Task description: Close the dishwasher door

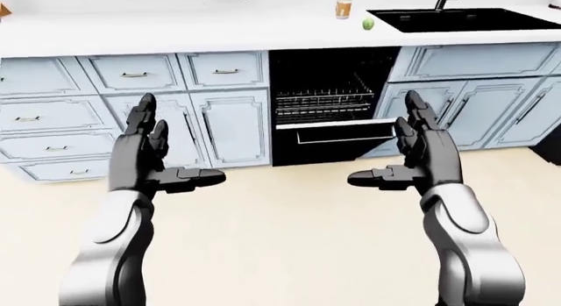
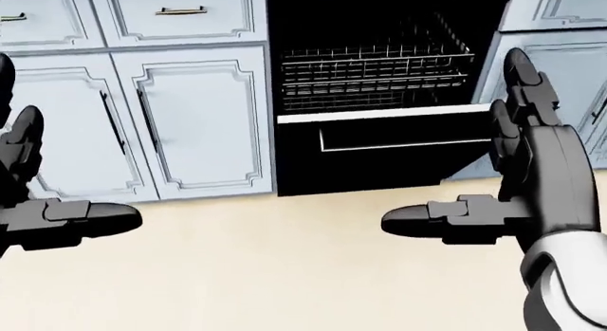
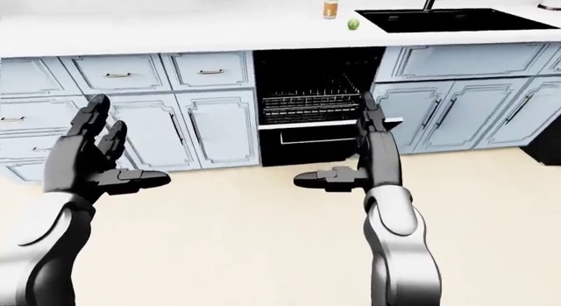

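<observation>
Right matte-black five-finger hand [image 1: 419, 148], centre-right of left-eye view: fingers splayed upward, thumb jutting sideways, grasping nothing. Held palm-inward, apparently level with the door edge, probably staged to get under or behind the panel for a push. Not touching it as far as can be told; overlap in view only.

Left matte-black five-finger hand [image 1: 149, 151], centre-left: same released pose, empty, hanging before the pale blue panelled cabinet doors [image 1: 229, 125]. Likely idle mirror posture.

Glossy silver-grey forearms below both, smooth moulded shells.

Black dishwasher door with a thin white top edge [image 2: 379, 142], upper centre of head view: partly open, tilted out from the cavity, slim bar handle across it. Thin wire dish rack [image 2: 375, 75] visible above, inside the dark opening.

Further out: white flat countertop [image 1: 175, 23] along the top, black rectangular sink [image 1: 465, 18] upper right, small amber bottle [image 1: 344, 3], green round fruit [image 1: 369, 22]. Plain beige floor [image 1: 289, 240].
</observation>
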{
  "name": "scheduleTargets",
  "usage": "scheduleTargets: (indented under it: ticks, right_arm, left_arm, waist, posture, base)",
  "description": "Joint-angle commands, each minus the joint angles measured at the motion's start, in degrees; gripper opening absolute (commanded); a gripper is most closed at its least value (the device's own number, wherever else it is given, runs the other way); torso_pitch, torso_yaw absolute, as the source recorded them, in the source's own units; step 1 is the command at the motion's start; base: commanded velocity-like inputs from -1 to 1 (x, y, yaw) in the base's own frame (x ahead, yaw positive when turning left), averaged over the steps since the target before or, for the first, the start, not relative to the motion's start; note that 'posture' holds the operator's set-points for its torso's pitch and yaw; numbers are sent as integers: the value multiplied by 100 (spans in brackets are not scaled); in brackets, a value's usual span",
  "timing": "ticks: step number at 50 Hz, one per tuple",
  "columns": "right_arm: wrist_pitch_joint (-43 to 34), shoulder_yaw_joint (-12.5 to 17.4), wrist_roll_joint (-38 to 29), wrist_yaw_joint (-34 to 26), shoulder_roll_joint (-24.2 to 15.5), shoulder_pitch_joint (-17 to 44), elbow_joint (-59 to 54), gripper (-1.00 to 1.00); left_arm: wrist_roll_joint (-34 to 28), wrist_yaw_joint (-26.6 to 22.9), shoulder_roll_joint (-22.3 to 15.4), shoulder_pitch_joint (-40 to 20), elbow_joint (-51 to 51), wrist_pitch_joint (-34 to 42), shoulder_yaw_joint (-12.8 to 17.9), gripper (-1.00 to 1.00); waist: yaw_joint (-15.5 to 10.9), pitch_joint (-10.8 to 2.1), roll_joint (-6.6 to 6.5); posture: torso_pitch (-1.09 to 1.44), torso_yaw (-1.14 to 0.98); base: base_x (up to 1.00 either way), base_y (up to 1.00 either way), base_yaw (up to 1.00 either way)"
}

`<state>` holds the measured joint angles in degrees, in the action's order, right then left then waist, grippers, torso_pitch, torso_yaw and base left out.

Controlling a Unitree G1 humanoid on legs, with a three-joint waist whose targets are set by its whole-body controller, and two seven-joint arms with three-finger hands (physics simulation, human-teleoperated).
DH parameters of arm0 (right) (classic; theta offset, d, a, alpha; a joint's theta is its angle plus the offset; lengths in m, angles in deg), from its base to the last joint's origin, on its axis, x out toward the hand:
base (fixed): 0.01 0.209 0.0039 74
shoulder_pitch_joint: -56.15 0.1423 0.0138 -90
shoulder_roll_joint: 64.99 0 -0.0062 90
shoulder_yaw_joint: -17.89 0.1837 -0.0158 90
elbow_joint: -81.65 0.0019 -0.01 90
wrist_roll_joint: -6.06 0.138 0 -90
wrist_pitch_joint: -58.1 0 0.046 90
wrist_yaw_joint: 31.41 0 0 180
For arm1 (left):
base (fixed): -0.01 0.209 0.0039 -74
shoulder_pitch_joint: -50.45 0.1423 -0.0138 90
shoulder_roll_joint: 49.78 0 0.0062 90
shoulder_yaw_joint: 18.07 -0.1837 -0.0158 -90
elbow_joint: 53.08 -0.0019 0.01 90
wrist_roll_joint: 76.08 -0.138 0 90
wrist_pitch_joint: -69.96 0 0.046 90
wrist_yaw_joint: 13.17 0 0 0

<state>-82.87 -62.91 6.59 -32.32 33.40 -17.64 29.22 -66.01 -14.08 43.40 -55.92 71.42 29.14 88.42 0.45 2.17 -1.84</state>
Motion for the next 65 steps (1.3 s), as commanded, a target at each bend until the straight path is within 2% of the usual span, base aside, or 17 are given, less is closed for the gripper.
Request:
scheduleTargets:
  ticks: [1,13,19,30,33,34,35,38,43,47,48,50,55,58,60,62,65]
  right_arm:
    - [265,52,-13,30,-39,127,181,100]
    - [252,57,43,67,-41,114,137,100]
    - [96,59,58,72,-48,150,266,100]
    - [91,49,74,65,-58,153,271,100]
    - [90,62,76,67,-60,159,270,100]
    - [84,58,72,70,-62,160,275,100]
    - [105,60,72,69,-61,155,258,100]
    - [99,63,72,73,-62,164,258,100]
    - [92,60,68,82,-62,159,269,100]
    - [128,85,65,93,-63,155,228,100]
    - [119,84,64,101,-63,160,231,100]
    - [220,75,46,104,-70,139,142,100]
    - [243,79,34,105,-72,139,150,100]
    - [211,74,32,110,-70,144,172,100]
    - [186,69,16,117,-78,150,183,100]
    - [160,58,10,123,-71,158,195,100]
    - [148,74,19,113,-68,160,193,100]
  left_arm:
    - [17,-16,-37,-115,142,-189,11,100]
    - [18,-16,-41,-121,139,-183,1,100]
    - [11,-7,-32,-119,184,-143,-9,100]
    - [3,-16,-27,-126,192,-133,-7,100]
    - [4,-22,-27,-124,184,-145,-7,100]
    - [5,-24,-29,-127,181,-145,-4,100]
    - [8,-25,-32,-132,175,-144,3,100]
    - [10,-22,-32,-130,170,-151,3,100]
    - [23,-20,-37,-137,188,-130,9,100]
    - [22,-14,-33,-128,182,-143,4,100]
    - [23,-15,-31,-125,179,-150,3,100]
    - [28,-9,-35,-133,198,-122,7,100]
    - [18,-8,-32,-126,180,-149,-5,100]
    - [18,-8,-30,-129,196,-133,-10,100]
    - [14,-10,-30,-128,191,-139,-11,100]
    - [2,-9,-21,-123,174,-157,-32,100]
    - [-8,-21,-16,-116,168,-173,-30,100]
  waist:
    - [16,-99,-51]
    - [-60,-147,109]
    - [53,-306,571]
    - [81,-4,-108]
    - [25,-141,-595]
    - [-5,-103,-390]
    - [-23,-16,-394]
    - [-4,-152,-312]
    - [-58,-105,39]
    - [-44,-204,558]
    - [-61,-298,533]
    - [-37,-72,457]
    - [-34,-11,237]
    - [26,-109,-74]
    - [7,-76,58]
    - [7,-235,50]
    - [-9,-128,176]
  posture:
    - [0,0]
    - [0,0]
    - [0,0]
    - [0,0]
    - [0,0]
    - [0,0]
    - [0,0]
    - [0,0]
    - [0,0]
    - [0,0]
    - [0,0]
    - [0,0]
    - [0,0]
    - [0,0]
    - [0,0]
    - [0,0]
    - [0,0]
  base:
    - [0,0,0]
    - [0,0,-82]
    - [0,0,-100]
    - [0,0,-100]
    - [0,0,-100]
    - [0,0,-100]
    - [0,0,-100]
    - [0,0,-100]
    - [0,0,-100]
    - [0,0,-94]
    - [0,0,-62]
    - [0,0,-6]
    - [0,0,0]
    - [0,0,0]
    - [0,0,0]
    - [0,9,0]
    - [0,26,0]
